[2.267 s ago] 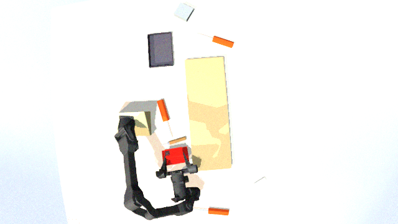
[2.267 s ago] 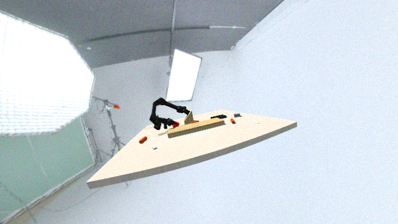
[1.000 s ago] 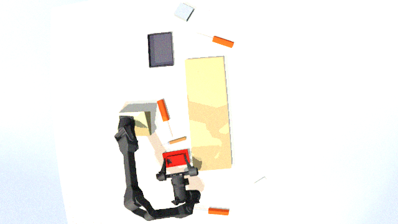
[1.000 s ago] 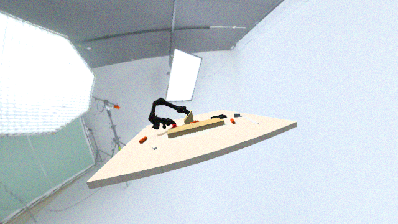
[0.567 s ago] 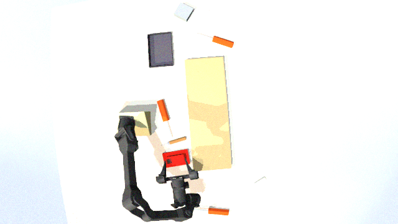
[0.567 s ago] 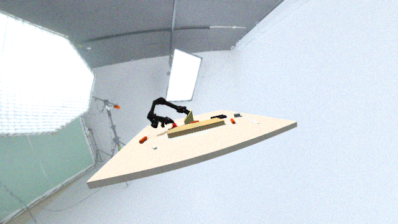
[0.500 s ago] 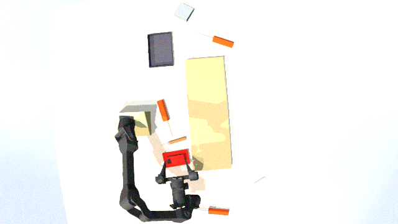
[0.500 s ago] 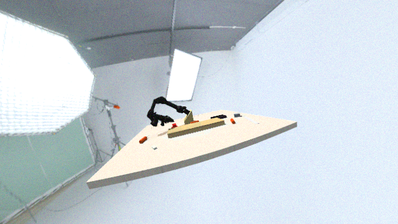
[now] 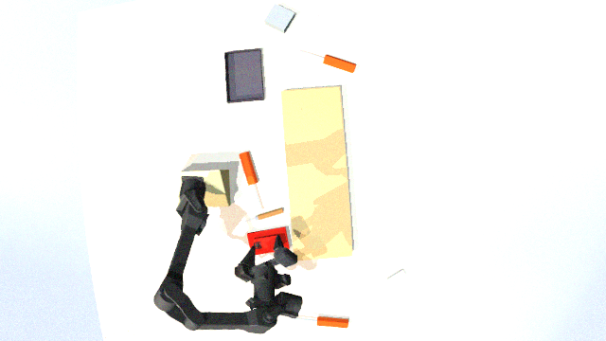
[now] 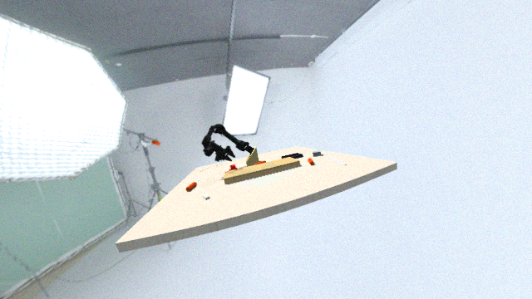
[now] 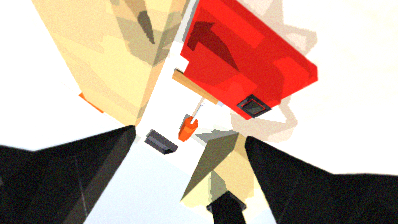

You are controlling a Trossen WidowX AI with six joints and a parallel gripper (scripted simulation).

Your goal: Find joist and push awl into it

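The red stud finder (image 9: 271, 233) (image 10: 233, 167) (image 11: 265, 60) is beside the left long edge of the pale yellow floor panel (image 9: 312, 114) (image 10: 262, 169) (image 11: 85, 35), near the panel's lower end in the top view. My gripper (image 9: 268, 241) (image 11: 192, 136) is open and empty, above the stud finder. The dark tray (image 9: 246, 76) (image 10: 292, 156) (image 11: 161, 142) holds nothing visible. Three orange-handled tools with thin shafts lie on the table: one (image 9: 248, 168) (image 11: 188, 130) left of the panel, one (image 9: 339, 62) (image 10: 311, 161) beyond its top end, one (image 9: 332, 322) (image 10: 191, 186) below it. The joist is hidden.
A thin tan-handled tool (image 9: 270, 214) (image 11: 195, 86) lies just above the stud finder in the top view. A yellow angular block (image 9: 219, 187) (image 10: 252, 158) (image 11: 240, 160) stands by the arm's base. A pale grey block (image 9: 280, 18) (image 10: 317, 154) lies beyond the tray.
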